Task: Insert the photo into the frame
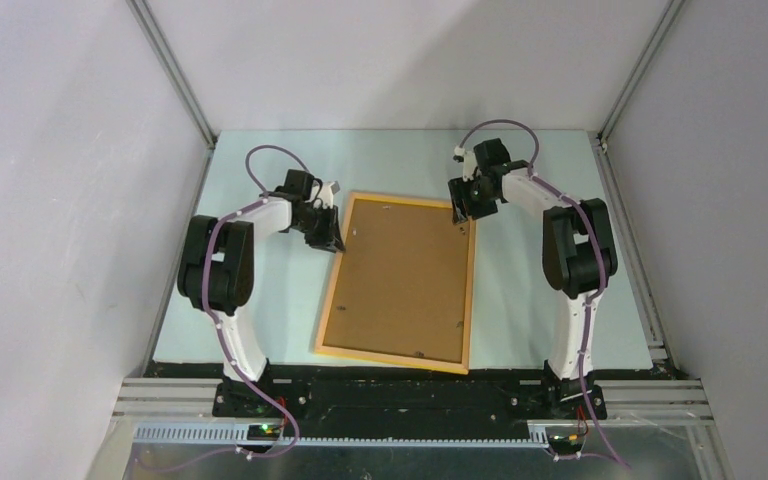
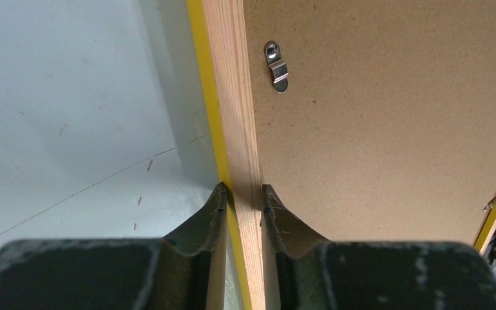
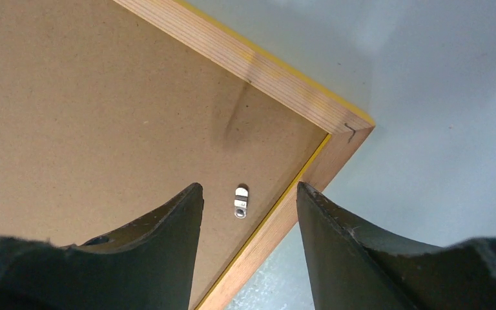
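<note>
Frame (image 1: 392,359) lies flat on table (image 1: 270,290), back side up, with board (image 1: 400,280) seated inside it. Left gripper (image 2: 242,194) is clamped across the frame's left rail near its far end, one finger outside and one on the board side. Right gripper (image 3: 248,194) is over the frame's far right corner, jaws apart, with a metal clip (image 3: 241,201) showing between them. Cannot tell if it touches.

Pale blue-green table (image 1: 390,160). One yellow-edged wooden frame (image 1: 328,300) lies on it back side up, near mid-table, turned slightly off square. Brown backing board (image 1: 400,275) sits inside the frame, with small metal clips (image 2: 276,66) near the frame's rails.
</note>
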{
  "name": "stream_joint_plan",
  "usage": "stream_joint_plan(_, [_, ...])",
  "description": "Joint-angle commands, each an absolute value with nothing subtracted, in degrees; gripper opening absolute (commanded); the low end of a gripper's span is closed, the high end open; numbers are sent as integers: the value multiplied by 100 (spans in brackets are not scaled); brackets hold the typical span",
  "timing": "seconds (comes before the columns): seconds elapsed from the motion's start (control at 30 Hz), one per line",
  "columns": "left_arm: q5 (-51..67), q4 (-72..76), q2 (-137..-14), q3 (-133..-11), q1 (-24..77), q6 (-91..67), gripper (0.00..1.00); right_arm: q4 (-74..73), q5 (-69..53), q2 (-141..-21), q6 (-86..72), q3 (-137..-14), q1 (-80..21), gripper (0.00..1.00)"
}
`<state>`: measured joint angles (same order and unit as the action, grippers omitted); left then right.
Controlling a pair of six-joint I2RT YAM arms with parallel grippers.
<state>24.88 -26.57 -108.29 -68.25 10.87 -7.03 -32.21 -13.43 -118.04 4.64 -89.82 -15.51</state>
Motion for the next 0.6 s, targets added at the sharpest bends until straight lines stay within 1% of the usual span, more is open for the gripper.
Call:
stream_joint_plan(0.0, [2935,-2933,-10904,-6855,1191,-636,0,-3172,-1022,-11707,369,-8966,-1539,60])
stream_joint_plan(0.23, [2910,-2929,-10897,-6842,1187,-674,0,-2983,-814,-11269,349,-8401,-1520,60])
stream_joint_plan(0.37, [2888,-2930,-10894,-6838,1188,-681,0,-2973,-677,-11216,291,-8269,-1484,60])
stream_joint_plan(0.57, [2865,-2927,-10888,-6837,1188,-677,0,-2938,-812,-11287,211,-8201,-1446,60])
